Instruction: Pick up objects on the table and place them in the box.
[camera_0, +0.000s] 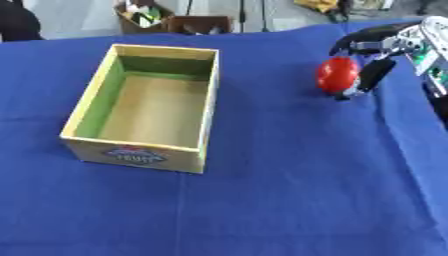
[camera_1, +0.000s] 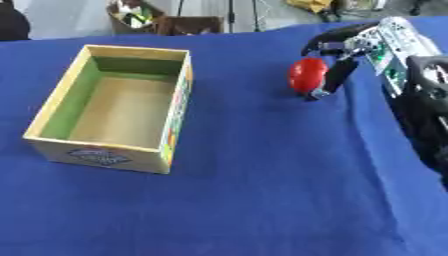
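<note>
A red round object rests on the blue cloth at the right, well away from the box. My right hand comes in from the upper right and curls over it, fingers above and the thumb down its right side. An open yellow cardboard box with a green inner wall and a bare tan floor stands at the left centre, with nothing visible inside. My left hand shows in neither view.
Blue cloth covers the whole table, with wide bare cloth between the box and the red object and along the front. Beyond the far edge stand a brown carton of oddments and stands on the floor.
</note>
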